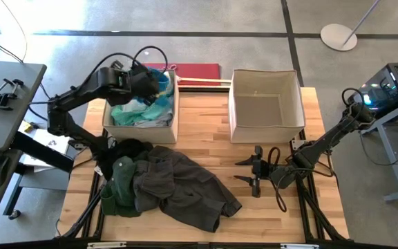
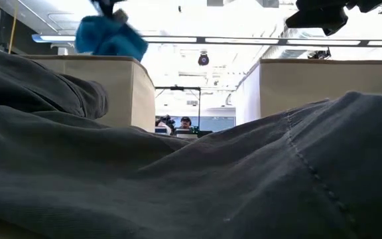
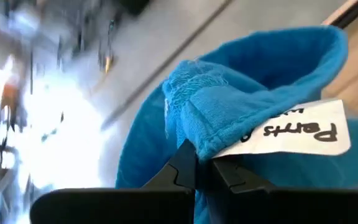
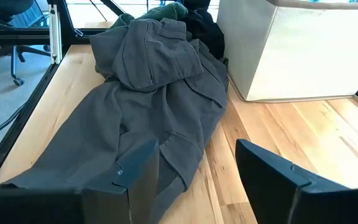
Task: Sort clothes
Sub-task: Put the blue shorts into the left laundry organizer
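Note:
My left gripper [image 1: 148, 79] is over the left beige bin [image 1: 173, 123], shut on a bright blue garment [image 1: 162, 81] with a white label [image 3: 291, 132]. In the low view the blue garment [image 2: 109, 36] hangs above the bin's rim. The bin holds teal and white garments [image 1: 138, 111]. A charcoal garment [image 1: 185, 183], a dark green one [image 1: 121, 181] and a black one [image 1: 131, 147] lie in a pile on the table. My right gripper [image 1: 253, 173] is open and empty, just right of the pile; its wrist view shows the charcoal garment [image 4: 148, 106] ahead of it. My left gripper pinches a folded, hemmed edge of the blue garment [image 3: 194, 134] between its two fingertips [image 3: 182, 165], next to the white label. Several layers are bunched at the fingers. The garment is lifted clear of the table, above the left bin.
The right beige bin [image 1: 300, 111] stands at the far right of the table, with nothing showing inside. A red flat thing [image 1: 197, 71] lies behind the bins. Bare wood shows at the table's near right [image 1: 275, 221]. People sit far off in the room [image 2: 178, 123].

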{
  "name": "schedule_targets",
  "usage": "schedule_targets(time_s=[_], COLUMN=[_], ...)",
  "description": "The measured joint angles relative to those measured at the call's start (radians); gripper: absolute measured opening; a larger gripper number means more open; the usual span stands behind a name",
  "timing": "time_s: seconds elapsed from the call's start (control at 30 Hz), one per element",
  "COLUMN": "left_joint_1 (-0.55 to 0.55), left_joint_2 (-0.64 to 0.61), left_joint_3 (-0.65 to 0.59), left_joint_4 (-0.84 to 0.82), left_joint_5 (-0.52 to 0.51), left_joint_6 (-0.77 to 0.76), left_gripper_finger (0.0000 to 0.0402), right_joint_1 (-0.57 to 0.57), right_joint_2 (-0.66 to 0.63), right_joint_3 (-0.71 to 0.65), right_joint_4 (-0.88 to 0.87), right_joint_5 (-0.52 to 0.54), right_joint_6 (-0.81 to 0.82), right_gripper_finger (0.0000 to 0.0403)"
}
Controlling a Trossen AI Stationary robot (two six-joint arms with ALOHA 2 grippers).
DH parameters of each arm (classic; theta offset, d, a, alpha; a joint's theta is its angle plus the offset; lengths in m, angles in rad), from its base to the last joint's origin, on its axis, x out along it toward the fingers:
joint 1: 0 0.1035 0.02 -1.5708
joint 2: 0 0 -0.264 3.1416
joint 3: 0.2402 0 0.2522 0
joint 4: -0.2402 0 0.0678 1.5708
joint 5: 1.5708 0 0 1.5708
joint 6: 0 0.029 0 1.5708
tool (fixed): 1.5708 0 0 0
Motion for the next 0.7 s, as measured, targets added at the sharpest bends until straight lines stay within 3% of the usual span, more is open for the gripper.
schedule_targets(time_s=[0.23, 0.47, 0.57, 0.7], left_joint_1=[0.212, 0.395, 0.433, 0.455], left_joint_2=[-0.034, 0.023, 0.082, 0.134], left_joint_3=[-0.315, -0.733, -0.842, -0.864], left_joint_4=[0.170, 0.656, 0.784, 0.831], left_joint_5=[0.287, 0.702, 0.783, 0.792], left_joint_6=[0.087, 0.234, 0.242, 0.238], left_gripper_finger=[0.0001, 0.0001, 0.0001, 0.0001], right_joint_1=[0.001, 0.001, 0.001, -0.001], right_joint_2=[0.000, 0.000, 0.000, 0.000], right_joint_3=[0.000, 0.000, 0.000, 0.000], right_joint_4=[-0.007, -0.014, -0.014, -0.014], right_joint_5=[-0.001, -0.004, -0.004, -0.004], right_joint_6=[0.000, 0.000, 0.000, 0.000], right_gripper_finger=[0.0201, 0.0201, 0.0201, 0.0201])
